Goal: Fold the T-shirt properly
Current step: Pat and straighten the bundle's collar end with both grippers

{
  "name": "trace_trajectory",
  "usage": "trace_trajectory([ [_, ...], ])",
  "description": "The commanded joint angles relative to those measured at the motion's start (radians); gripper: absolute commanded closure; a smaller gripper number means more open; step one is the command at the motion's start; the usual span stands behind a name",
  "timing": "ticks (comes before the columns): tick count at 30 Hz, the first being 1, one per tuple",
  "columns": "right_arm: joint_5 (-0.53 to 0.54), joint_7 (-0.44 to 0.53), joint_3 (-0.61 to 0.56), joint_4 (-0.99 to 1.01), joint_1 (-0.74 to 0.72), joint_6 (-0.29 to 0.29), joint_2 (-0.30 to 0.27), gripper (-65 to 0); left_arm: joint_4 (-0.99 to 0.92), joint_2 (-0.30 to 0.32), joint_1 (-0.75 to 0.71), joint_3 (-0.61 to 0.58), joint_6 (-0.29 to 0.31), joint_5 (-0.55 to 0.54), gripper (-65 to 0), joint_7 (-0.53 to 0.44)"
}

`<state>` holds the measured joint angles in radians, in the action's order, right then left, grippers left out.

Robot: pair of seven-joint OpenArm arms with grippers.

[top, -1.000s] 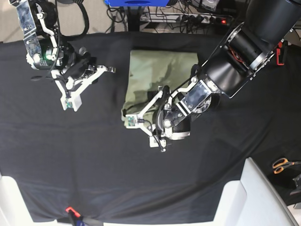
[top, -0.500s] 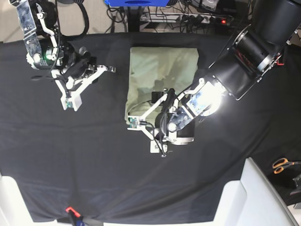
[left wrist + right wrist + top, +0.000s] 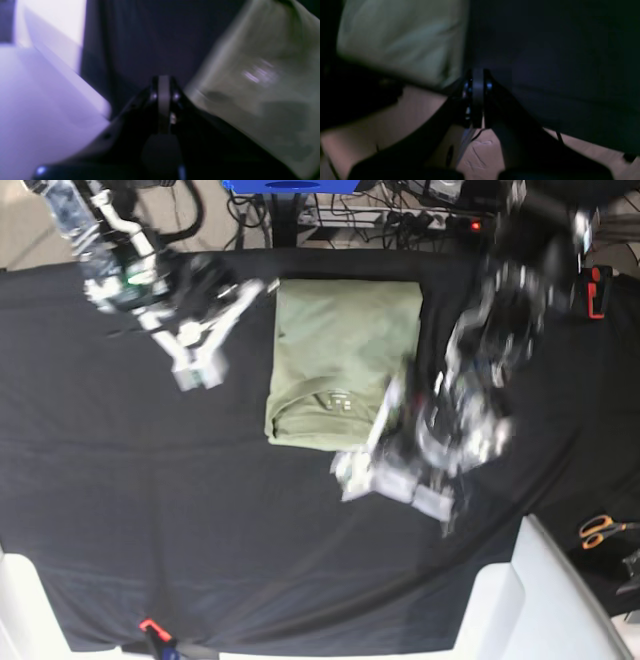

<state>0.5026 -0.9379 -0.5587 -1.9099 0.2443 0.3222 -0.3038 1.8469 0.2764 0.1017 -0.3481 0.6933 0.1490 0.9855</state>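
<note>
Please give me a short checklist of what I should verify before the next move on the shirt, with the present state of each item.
1. T-shirt lies folded as a compact rectangle on the black cloth: ok.
2. Left tool is shut and holds no fabric: ok.
3. Right tool is shut and empty: ok.
4. Both tools are off the T-shirt, one at each side in the base view: ok.
5. Fold edges are even and flat: cannot tell, the near edge looks slightly bunched and the wrist views are blurred.
6. Scissors at the table edge are away from the T-shirt: ok.
</note>
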Motion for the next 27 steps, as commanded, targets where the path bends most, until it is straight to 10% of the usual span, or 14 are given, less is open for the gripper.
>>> trace_trajectory([
  [1,0.005,0.013,-0.051,-0.017,-0.033,-0.007,-0.011,0.0,0.038,-0.002,-0.041,0.027,0.005,-0.004,0.0,-0.009],
  [13,0.006,0.013,-0.393,0.085,-0.211,-0.007,0.008,0.0,0.000,-0.006,-0.509,0.501,-0.034,-0.131,0.0,-0.405],
  [18,0.003,0.013,-0.447,0.135,-0.245,-0.007,0.061,0.0,-0.029,-0.016,-0.523,0.488,-0.044,-0.348,0.0,-0.426],
  [27,0.003,0.026,-0.450,0.200,-0.285,-0.007,0.079,0.0,-0.072,-0.078,-0.506,0.357,-0.113,-0.256,0.0,-0.428],
])
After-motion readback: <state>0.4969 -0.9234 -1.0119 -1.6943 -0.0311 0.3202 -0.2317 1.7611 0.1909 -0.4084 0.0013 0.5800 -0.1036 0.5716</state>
